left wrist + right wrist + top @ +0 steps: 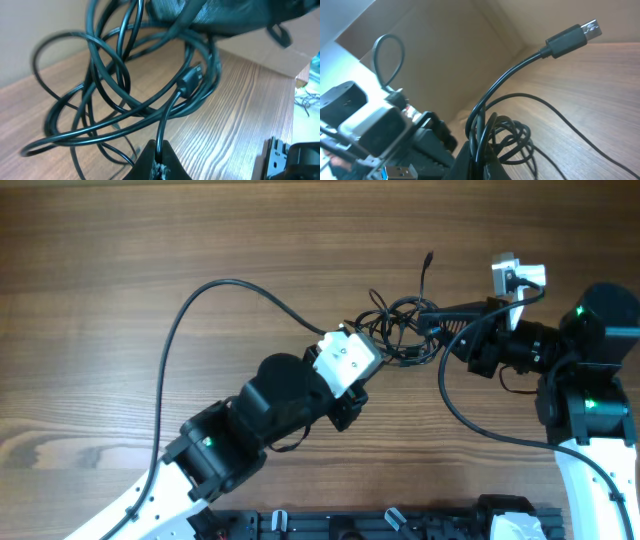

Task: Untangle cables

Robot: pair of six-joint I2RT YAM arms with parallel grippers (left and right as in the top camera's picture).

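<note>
Cables (pixel 400 330) hang as one loose knot of thin black loops over the table (pixel 120 240), right of centre and toward the far side, directly between the two arms. The left fingers (pixel 169 169) are closed on a single strand at the knot's near-left edge. In the left wrist view that strand rises out of the pinch and runs into the overlapping loops, where a small plug (pixel 190 80) sits among them. The right fingers (pixel 464 167) are closed as well, gripping a few strands on the knot's right side. From that pinch a stiff length curves up to a second plug (pixel 572 36) with a metal tip, which stands free in the air; it is probably the thin tail pointing far in the overhead view. Each side pinches one or a few strands rather than the whole bunch, which looks deliberate: with opposite sides anchored, drawing the arms apart should let the other loops slide and open. Keeping a plug end free gives a tail that can be threaded back out through the crossings. The knot is not yet loosened, so the task seems at an early stage. A straight pull risks cinching the crossings tighter. The loops hang well above the table.
</note>
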